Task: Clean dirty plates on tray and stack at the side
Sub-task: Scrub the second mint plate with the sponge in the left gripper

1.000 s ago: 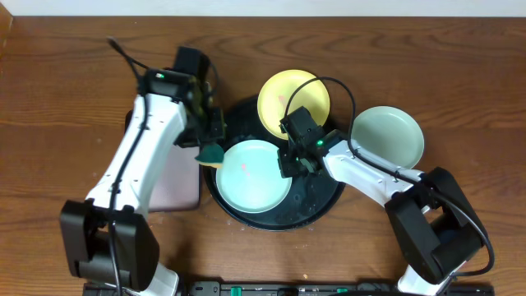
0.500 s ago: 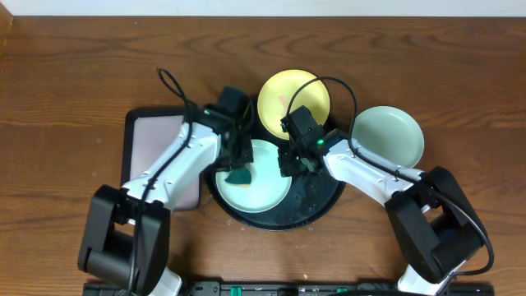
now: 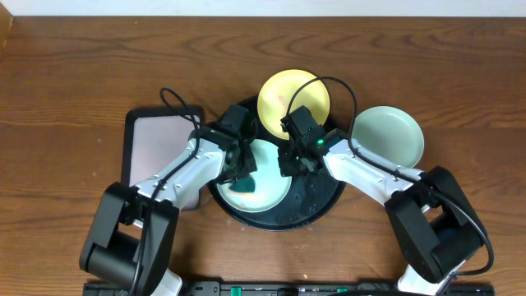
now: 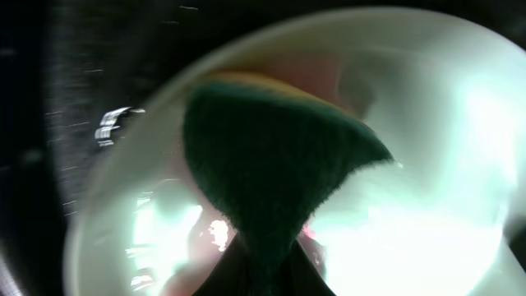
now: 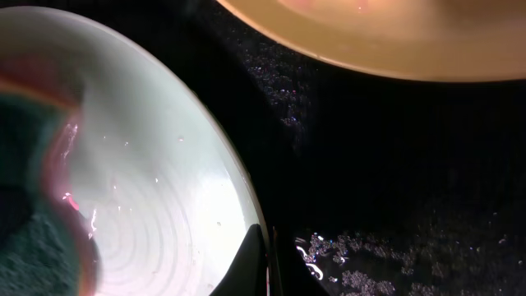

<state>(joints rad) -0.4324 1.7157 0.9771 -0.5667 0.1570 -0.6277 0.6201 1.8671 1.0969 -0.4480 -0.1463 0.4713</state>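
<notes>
Overhead view: aqua plate [image 3: 267, 187] lies in the black round tray [image 3: 320, 204]; the wrist views show a pink smear on its face. Left gripper [image 3: 240, 171] is clamped on a green sponge [image 3: 243, 184] pressed to the plate. Right gripper [image 3: 294, 164] is pinched on the plate's right rim. Yellow plate [image 3: 289, 97] overlaps the tray's far rim. Mint plate [image 3: 388, 136] sits off the tray to the right. Step judged: scrubbing. Next move req.: wipe across the smear w/ rim held firm.
</notes>
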